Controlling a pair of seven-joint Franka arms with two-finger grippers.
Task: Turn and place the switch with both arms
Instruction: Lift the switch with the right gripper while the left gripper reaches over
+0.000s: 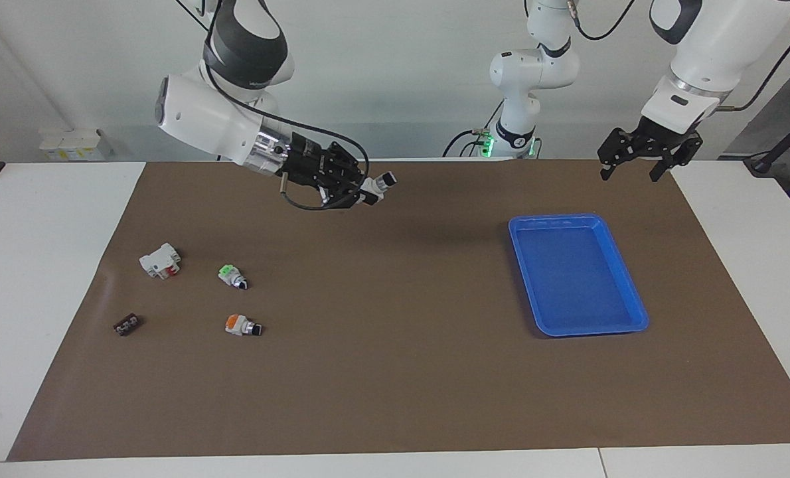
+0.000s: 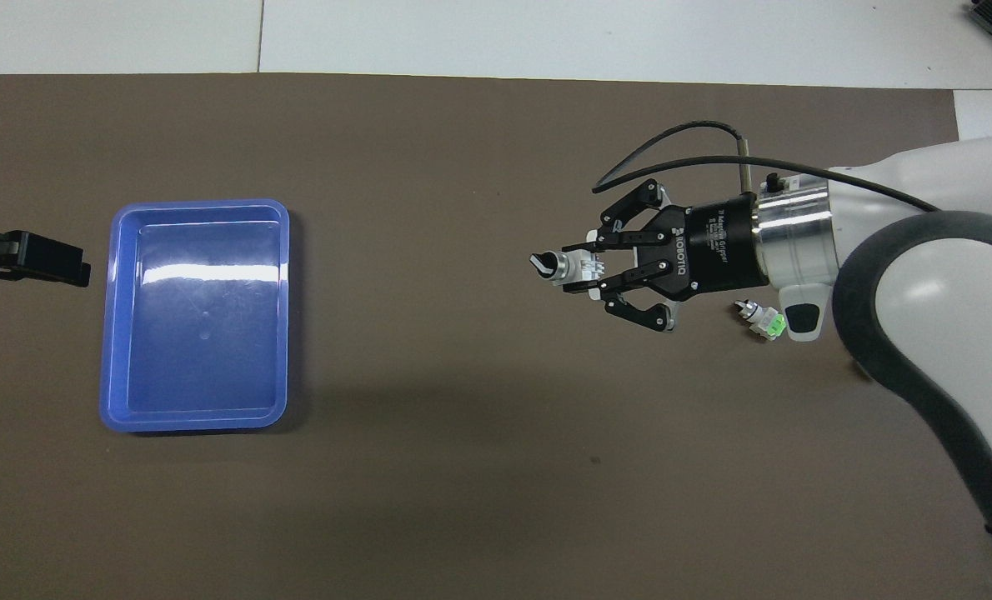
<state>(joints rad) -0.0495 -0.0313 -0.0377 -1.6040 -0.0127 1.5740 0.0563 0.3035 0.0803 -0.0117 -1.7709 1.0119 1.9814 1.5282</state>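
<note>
Facing view: the right claw (image 1: 362, 191) is up in the air over the brown mat (image 1: 395, 372), clamped on the switch (image 1: 380, 184), whose black knob points out toward the blue tray (image 1: 639, 312). The back end is white, with clear pins. The overhead view agrees: the switch (image 2: 564, 268) sits between the fingertips, knob-first toward the tray (image 2: 112, 333), with a wide stretch of bare mat between them.

The left claw (image 1: 634, 162) hangs open over the mat's edge, above the tray's robot-side corner at the left arm's end of the desk (image 1: 43, 265); this arm waits.

Well apart from the tray, at the right arm's end, lie the things not in play: a green-ended switch (image 1: 233, 277), an orange-ended switch (image 1: 242, 325), a white block with a red part (image 1: 160, 260) and a small dark part (image 1: 126, 325).

As to progress, I judge the pickup done and the carry under way — roughly the first third. What appears left: bringing the switch within the left claw's reach, turning the knob or passing the piece between the two claws, and setting it in the tray, which holds nothing yet.
</note>
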